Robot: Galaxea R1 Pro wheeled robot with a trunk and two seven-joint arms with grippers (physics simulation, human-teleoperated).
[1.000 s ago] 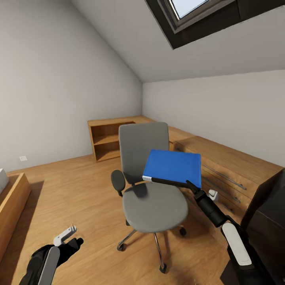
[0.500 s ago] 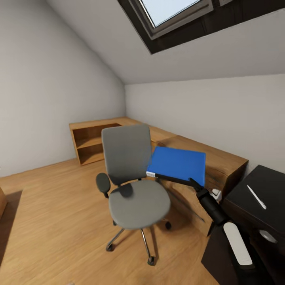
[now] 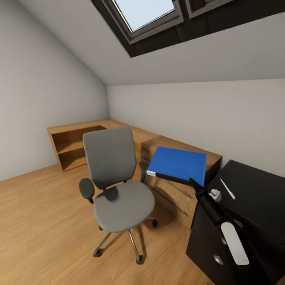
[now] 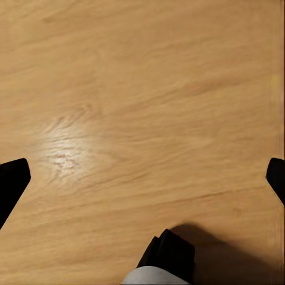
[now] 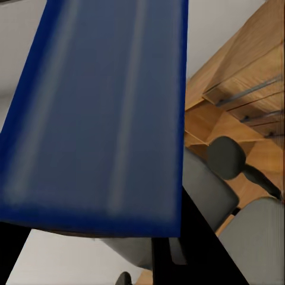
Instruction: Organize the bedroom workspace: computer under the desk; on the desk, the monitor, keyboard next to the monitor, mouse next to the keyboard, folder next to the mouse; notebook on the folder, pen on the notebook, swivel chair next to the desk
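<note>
My right gripper is shut on the near edge of the blue folder, which it holds flat in the air between the swivel chair and the black desk. The right wrist view has the folder close up, with the chair's armrest beyond it. The grey chair's seat is bare, and it stands on the wood floor left of the desk. A thin white pen lies on the desk top. My left gripper is open over bare floor, its fingertips far apart.
A light wooden dresser runs along the far wall behind the folder, meeting an open wooden shelf unit in the corner. The desk's drawer unit has silver cup-shaped handles. A skylight sits in the sloped ceiling. Open floor lies left of the chair.
The whole view has swung right: the chair and dresser slid left in the picture, and more of the desk with the pen came into view. The folder stays in my right gripper.
</note>
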